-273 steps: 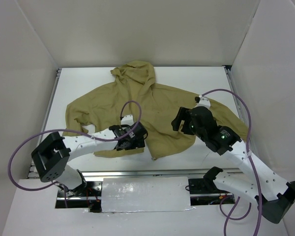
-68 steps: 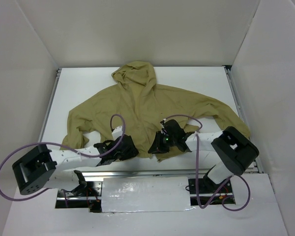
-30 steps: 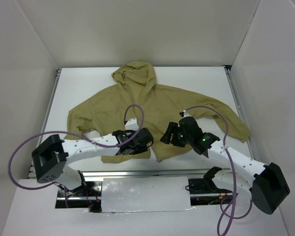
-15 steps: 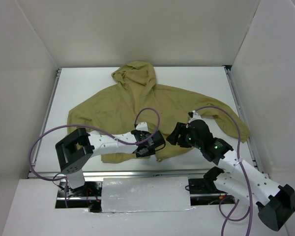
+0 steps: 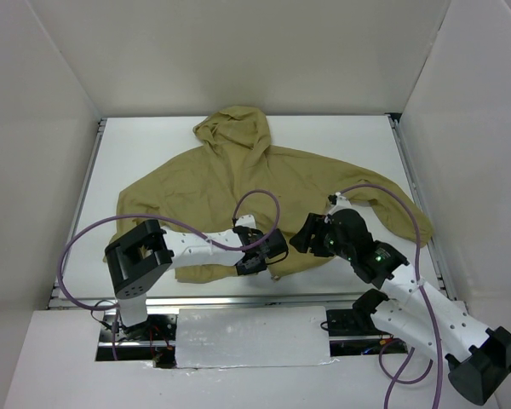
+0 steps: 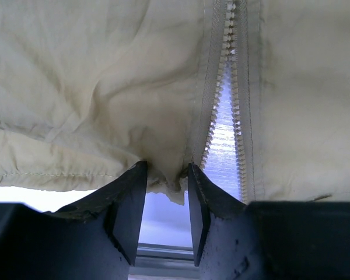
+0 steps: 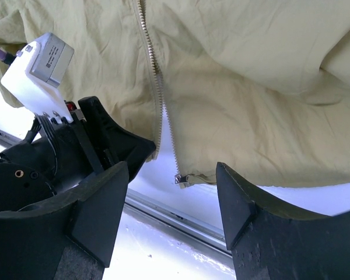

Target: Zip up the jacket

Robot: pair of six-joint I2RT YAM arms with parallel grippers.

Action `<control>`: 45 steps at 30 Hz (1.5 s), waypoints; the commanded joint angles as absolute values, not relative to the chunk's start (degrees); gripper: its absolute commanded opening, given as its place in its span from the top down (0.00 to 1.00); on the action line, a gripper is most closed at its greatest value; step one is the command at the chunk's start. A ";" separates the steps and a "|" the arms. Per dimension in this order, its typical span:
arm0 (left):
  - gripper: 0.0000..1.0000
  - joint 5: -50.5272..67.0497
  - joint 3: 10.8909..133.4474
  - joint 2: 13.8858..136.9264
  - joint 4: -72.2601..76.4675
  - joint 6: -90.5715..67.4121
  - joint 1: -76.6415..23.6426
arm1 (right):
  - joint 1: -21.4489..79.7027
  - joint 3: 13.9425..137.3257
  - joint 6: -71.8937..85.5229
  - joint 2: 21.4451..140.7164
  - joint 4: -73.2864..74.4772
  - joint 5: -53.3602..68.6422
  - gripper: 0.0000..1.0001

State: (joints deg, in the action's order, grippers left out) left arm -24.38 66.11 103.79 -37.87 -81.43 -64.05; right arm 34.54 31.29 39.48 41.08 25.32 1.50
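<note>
The olive-tan jacket (image 5: 238, 170) lies flat on the white table, hood at the far side and hem toward me. Its zipper (image 6: 227, 87) is parted at the bottom, with table showing between the two rows of teeth. My left gripper (image 5: 266, 262) (image 6: 163, 172) is at the hem. Its jaws are open a little, with the bunched bottom corner of one front panel between the fingertips, beside the zipper. My right gripper (image 5: 307, 234) (image 7: 172, 165) hovers partly open over the other panel's hem and holds nothing. The metal zipper slider (image 7: 182, 178) sits at that panel's bottom corner.
The table's metal front rail (image 5: 238, 298) runs just below the hem. White walls enclose the left, back and right. The left gripper's body (image 7: 105, 146) sits close beside the right gripper. Purple cables (image 5: 255, 204) loop over the jacket.
My left gripper slid right along the hem to the zipper's bottom and its jaws narrowed around the panel corner. The right gripper moved lower and slightly toward me.
</note>
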 commanded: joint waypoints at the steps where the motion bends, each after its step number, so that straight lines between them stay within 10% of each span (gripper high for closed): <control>1: 0.54 -24.52 65.92 105.02 -38.59 -82.97 -64.34 | 34.10 31.55 38.58 40.60 24.87 1.93 0.31; 12: 1.00 -22.77 62.23 101.96 -31.92 -81.04 -64.25 | 34.19 30.24 37.79 43.07 23.12 5.43 0.31; 28: 1.00 -18.28 36.14 82.10 6.66 -79.54 -61.79 | 34.98 29.88 32.52 52.90 21.35 11.44 0.34; 45: 1.00 -21.36 28.30 66.99 3.60 -80.16 -58.71 | 52.03 40.97 35.07 71.99 28.66 -5.90 0.41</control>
State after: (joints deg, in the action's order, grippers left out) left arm -19.70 29.47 69.76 2.96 -79.92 -59.35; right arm 51.62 40.73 34.17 72.14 27.46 -4.36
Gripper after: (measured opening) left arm 0.037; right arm 0.581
